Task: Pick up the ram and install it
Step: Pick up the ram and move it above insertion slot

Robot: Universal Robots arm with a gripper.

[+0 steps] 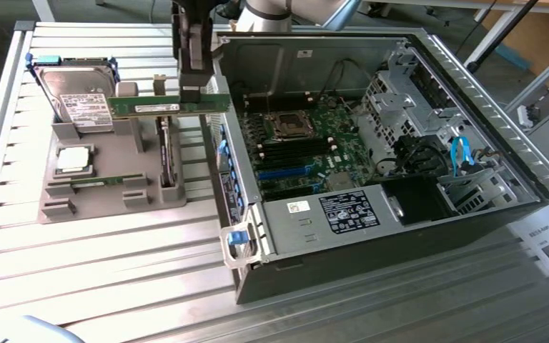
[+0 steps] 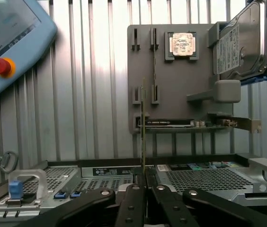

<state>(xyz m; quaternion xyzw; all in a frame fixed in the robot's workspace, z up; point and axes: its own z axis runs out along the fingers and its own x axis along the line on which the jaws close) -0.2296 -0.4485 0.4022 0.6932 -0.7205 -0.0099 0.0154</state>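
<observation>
You have the open black-and-silver computer case (image 1: 465, 78) on the exterior view's right, with its green motherboard (image 1: 324, 120) facing up. The grey plastic parts holder (image 1: 103, 179) lies on the slatted table at the exterior view's left. Between them, just beside the case's left wall, the black gripper (image 1: 192, 91) hangs with its jaws narrow, pinched on the thin green ram stick (image 1: 165, 106) a little right of the stick's middle. The stick looks lifted clear of the holder. Its long axis runs left to right in the exterior view. The black memory slots (image 1: 289, 148) lie to its right, lower down, and seem to run roughly the same way.
</observation>
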